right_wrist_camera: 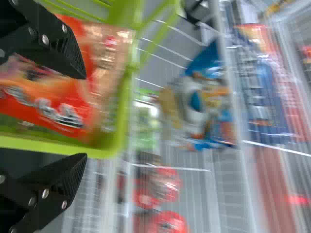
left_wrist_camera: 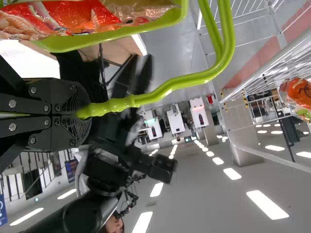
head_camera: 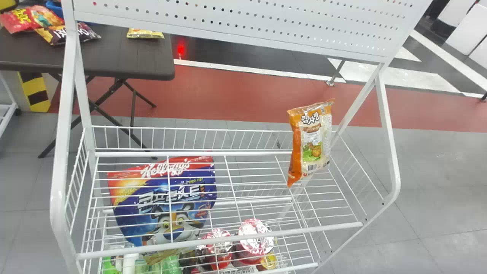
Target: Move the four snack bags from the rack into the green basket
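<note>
Left gripper [left_wrist_camera: 81, 115]: your fingers closed on tubular lime-green basket handle [left_wrist_camera: 165, 88]. Right gripper [right_wrist_camera: 85, 116]: your fingers spread near green plastic basket [right_wrist_camera: 58, 146]; shiny red-orange snack bag [right_wrist_camera: 53, 104] inside, beyond their gap. Orange-and-cream bag [head_camera: 311, 140]: well apart from left fingers.

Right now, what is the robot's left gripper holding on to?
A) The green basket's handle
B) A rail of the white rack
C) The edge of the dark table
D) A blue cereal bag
A: in the left wrist view, the left gripper is closed around the end of the handle that belongs to the green basket.
</note>
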Tool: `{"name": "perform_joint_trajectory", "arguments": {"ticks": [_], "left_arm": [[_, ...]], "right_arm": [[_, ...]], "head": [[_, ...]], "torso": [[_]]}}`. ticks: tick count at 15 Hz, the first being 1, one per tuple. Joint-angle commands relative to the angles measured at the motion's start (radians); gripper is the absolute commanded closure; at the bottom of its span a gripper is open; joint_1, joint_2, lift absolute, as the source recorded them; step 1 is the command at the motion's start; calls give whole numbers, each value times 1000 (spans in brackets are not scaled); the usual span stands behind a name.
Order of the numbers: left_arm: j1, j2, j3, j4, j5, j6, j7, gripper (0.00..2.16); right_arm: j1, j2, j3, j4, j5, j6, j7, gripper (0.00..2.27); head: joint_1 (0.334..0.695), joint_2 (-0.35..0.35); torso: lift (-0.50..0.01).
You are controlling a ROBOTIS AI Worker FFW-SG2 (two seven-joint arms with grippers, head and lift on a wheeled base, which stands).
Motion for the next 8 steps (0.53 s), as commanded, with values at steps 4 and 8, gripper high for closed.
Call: {"name": "perform_joint_trajectory", "arguments": {"ticks": [4, 8], "left_arm": [[13, 0, -31, -14, -15, 0, 11, 1872], [33, 5, -39, -48, -18, 13, 16, 1872]], "right_arm": [[-257, 48, -85, 4, 64, -189, -49, 56], [-572, 66, -193, 123, 92, 32, -50, 87]], "head": [[695, -350], [695, -350]], "torso": [[0], [0]]}}
